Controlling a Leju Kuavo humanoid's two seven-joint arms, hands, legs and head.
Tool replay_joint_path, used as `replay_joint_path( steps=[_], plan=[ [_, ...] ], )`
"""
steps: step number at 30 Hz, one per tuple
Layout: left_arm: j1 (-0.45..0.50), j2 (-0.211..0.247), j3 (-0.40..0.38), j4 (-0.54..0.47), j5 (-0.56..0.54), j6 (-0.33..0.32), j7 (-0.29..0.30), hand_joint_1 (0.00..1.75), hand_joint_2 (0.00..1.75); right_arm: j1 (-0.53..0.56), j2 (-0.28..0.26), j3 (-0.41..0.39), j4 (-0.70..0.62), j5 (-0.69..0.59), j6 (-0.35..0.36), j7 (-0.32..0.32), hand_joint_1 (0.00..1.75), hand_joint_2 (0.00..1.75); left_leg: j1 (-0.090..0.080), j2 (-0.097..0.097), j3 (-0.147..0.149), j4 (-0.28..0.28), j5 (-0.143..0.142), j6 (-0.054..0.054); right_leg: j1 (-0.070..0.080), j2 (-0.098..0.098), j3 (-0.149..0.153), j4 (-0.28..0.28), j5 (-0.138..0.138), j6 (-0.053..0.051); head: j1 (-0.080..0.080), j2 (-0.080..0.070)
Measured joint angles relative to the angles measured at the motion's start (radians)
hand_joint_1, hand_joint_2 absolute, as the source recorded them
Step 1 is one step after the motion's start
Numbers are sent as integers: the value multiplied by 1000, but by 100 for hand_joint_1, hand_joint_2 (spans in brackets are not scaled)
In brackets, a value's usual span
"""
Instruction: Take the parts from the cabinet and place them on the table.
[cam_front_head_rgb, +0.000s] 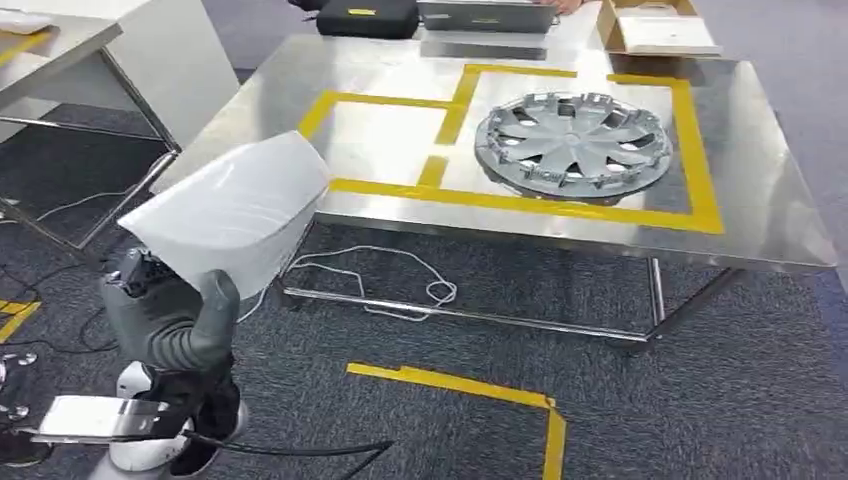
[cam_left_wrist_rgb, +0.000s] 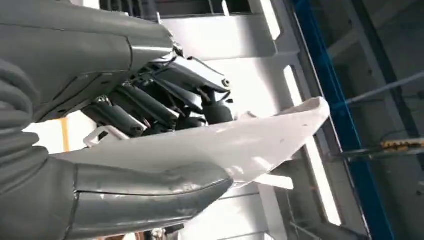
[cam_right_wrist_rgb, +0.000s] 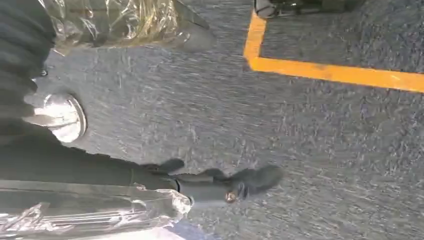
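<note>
My left hand (cam_front_head_rgb: 170, 320) grips a white curved plastic part (cam_front_head_rgb: 235, 210) from below, in front of the steel table's (cam_front_head_rgb: 760, 200) left front corner and off its edge. In the left wrist view the thumb (cam_left_wrist_rgb: 145, 197) lies under the white part (cam_left_wrist_rgb: 250, 142) and the dark fingers (cam_left_wrist_rgb: 150, 107) press on its other side. A silver wheel cover (cam_front_head_rgb: 572, 140) lies in the right yellow-taped square on the table. The left taped square (cam_front_head_rgb: 385, 140) is bare. My right hand (cam_right_wrist_rgb: 215, 187) hangs over the grey carpet, fingers apart, holding nothing.
A black case (cam_front_head_rgb: 365, 15), a grey device (cam_front_head_rgb: 485, 14) and a cardboard box (cam_front_head_rgb: 655, 30) sit at the table's far edge. A white bench (cam_front_head_rgb: 170, 60) stands to the left. A white cable (cam_front_head_rgb: 400, 290) and yellow floor tape (cam_front_head_rgb: 470, 385) lie under and before the table.
</note>
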Motion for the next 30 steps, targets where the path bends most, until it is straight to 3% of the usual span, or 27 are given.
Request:
replay_joint_path(
  steps=[1,2,5,6,7,8,10,11,12,13,15,17,18,20,21,22,23,25,26,27,28,30],
  plan=[
    [-1,0,0,0,1,0,0,175,175,0,0,0,0,0,0,0,0,175,2,0,-2,18,-7,-5,-2,-1,11,-5,-2,-4,-2,0],
    [-4,0,0,-2,0,1,0,175,175,-2,0,0,0,0,0,0,0,175,1,0,-25,65,-19,-9,-2,0,17,-5,-6,-10,-7,0],
    [-2,3,-1,-2,3,3,0,175,175,-1,0,1,0,0,1,0,0,175,2,0,-160,274,-116,-15,0,2,30,-5,-23,-15,-9,0],
    [-1,3,-1,-2,4,3,1,175,175,0,0,0,0,0,1,0,0,175,2,0,-190,303,-120,-12,2,3,37,-5,-30,-16,-10,0],
    [-1,5,-1,-2,4,3,1,175,175,1,0,0,0,0,1,0,0,175,1,0,-195,287,-95,-8,5,5,47,-5,-36,-16,-9,0],
    [-1,5,0,-2,5,3,1,175,175,0,0,0,0,0,1,0,0,175,-1,0,-183,241,-51,-1,8,8,57,-5,-44,-16,-10,0],
    [-1,7,0,-2,5,4,1,175,175,-1,0,0,0,0,1,0,0,175,-12,-1,-132,80,72,27,13,9,84,-7,-61,-15,-10,0],
    [0,9,1,-2,5,4,1,175,175,-1,2,0,1,0,2,0,0,175,-23,0,-119,43,86,43,13,9,83,-6,-68,-13,-5,0],
    [-1,9,1,-3,5,5,1,175,175,-3,3,0,2,0,3,0,0,175,-23,0,-114,16,51,43,14,11,86,-7,-74,-5,0,0],
    [0,10,1,-4,4,5,1,175,175,-4,3,0,1,0,3,1,0,175,-25,0,-112,18,69,43,12,8,81,-14,-74,2,-3,0],
    [1,10,2,-5,4,6,2,175,175,-3,3,0,2,0,3,1,0,175,-25,-3,-103,0,75,53,13,6,94,-7,-59,17,-3,0],
    [0,9,3,-7,4,10,1,175,175,-6,3,1,2,0,3,1,0,175,-14,-2,-78,-13,72,60,13,6,48,66,-63,26,1,0],
    [-1,9,5,-8,3,10,1,175,175,-7,3,1,2,0,3,1,0,175,-14,-2,-75,-13,67,63,11,6,9,134,-85,31,2,0],
    [4,9,5,-8,3,11,1,175,175,-7,3,1,2,0,3,1,0,175,-14,-2,-68,-13,55,62,3,6,-81,263,-157,42,0,0],
    [5,9,5,-8,3,12,1,175,175,-5,3,1,2,0,3,2,0,175,-14,-3,-63,-13,49,61,3,6,-112,295,-170,44,2,0],
    [7,9,6,-8,4,13,1,175,175,-3,3,1,2,0,3,3,0,175,-14,-5,-55,-13,44,60,2,5,-123,285,-151,44,2,0],
    [7,10,6,-8,4,14,1,175,175,-3,3,1,2,0,3,3,0,175,-14,-6,-44,-13,36,58,2,5,-113,235,-108,45,1,0],
    [7,9,7,-8,3,15,1,175,175,-4,3,1,2,0,3,3,0,175,-14,-6,-15,-13,17,51,2,3,-43,52,13,40,2,0],
    [8,8,7,-8,3,17,0,175,175,-4,3,1,2,-1,3,4,0,175,-15,-5,-5,-15,9,46,7,0,-26,13,17,30,1,0],
    [6,9,7,-8,3,18,0,175,175,-5,3,1,2,-1,3,4,0,175,-16,-5,-6,-12,5,41,10,-2,-27,-6,-19,25,3,0],
    [6,8,7,-10,3,18,0,175,175,-7,3,1,2,-1,3,4,0,175,-16,-4,-8,-15,0,33,13,-2,-11,-1,-13,13,1,0],
    [7,8,7,-10,3,20,-1,175,175,-3,3,0,2,-2,3,6,0,175,-16,-4,7,-6,1,24,13,-1,-9,-8,-2,-3,-1,0]
  ],
)
